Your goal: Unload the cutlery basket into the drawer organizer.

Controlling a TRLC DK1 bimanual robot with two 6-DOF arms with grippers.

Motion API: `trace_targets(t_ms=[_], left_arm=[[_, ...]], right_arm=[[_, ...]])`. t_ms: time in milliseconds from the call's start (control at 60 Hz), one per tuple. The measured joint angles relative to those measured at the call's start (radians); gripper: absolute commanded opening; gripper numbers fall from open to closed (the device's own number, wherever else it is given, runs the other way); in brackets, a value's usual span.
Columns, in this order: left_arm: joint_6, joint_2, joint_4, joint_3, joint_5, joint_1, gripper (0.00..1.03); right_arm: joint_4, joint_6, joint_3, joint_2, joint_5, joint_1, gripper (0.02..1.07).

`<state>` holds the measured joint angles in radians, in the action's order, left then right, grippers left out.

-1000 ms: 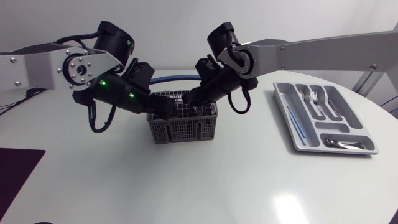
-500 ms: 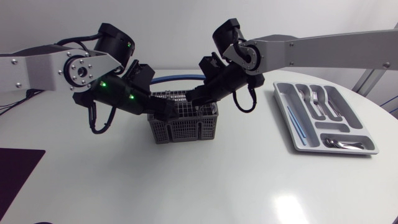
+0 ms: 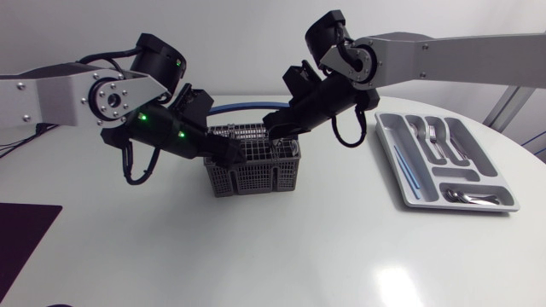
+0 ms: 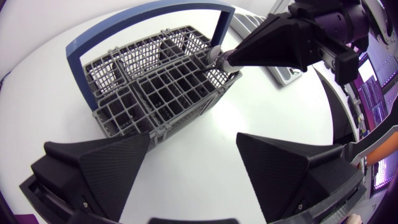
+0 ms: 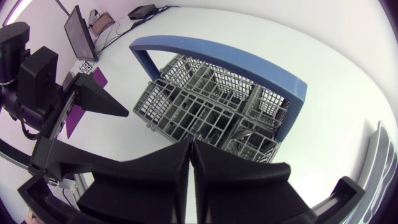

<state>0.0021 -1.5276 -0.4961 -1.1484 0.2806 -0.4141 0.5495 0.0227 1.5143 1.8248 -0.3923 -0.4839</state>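
The grey cutlery basket point(image 3: 252, 169) with a blue handle stands mid-table. My right gripper point(image 3: 273, 126) hangs over its far right corner, shut on a silver piece of cutlery point(image 4: 217, 55). Only the end of the cutlery shows past the right gripper point(image 4: 235, 59), still within the corner compartment. In the right wrist view the fingers point(image 5: 180, 155) are pressed together above the basket point(image 5: 205, 106), and the cutlery is hidden. My left gripper point(image 3: 229, 153) is open against the basket's left side. Its fingers point(image 4: 112, 165) stand wide apart and empty before the basket point(image 4: 143, 93).
The grey drawer organizer point(image 3: 399, 162) lies at the right of the table, holding forks, spoons and a thin blue item in its compartments. Its rim point(image 5: 379, 146) shows beyond the basket. A dark mat point(image 3: 21, 226) lies at the front left.
My right arm has risen and drawn back toward the right, lifting its shut gripper from inside the basket to above the basket's corner. The left arm has not moved.
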Motion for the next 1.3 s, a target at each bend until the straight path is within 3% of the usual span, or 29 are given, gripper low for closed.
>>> trace_targets(t_ms=[517,1300], left_arm=[[0.007,0.000,0.000,0.000,0.000,-0.001,0.97],[0.008,0.000,0.000,0.000,0.000,-0.013,0.97]], right_arm=[[0.129,0.000,0.080,-0.003,-0.006,-0.002,0.08],[0.211,-0.023,0.087,-0.111,-0.005,-0.019,0.08]])
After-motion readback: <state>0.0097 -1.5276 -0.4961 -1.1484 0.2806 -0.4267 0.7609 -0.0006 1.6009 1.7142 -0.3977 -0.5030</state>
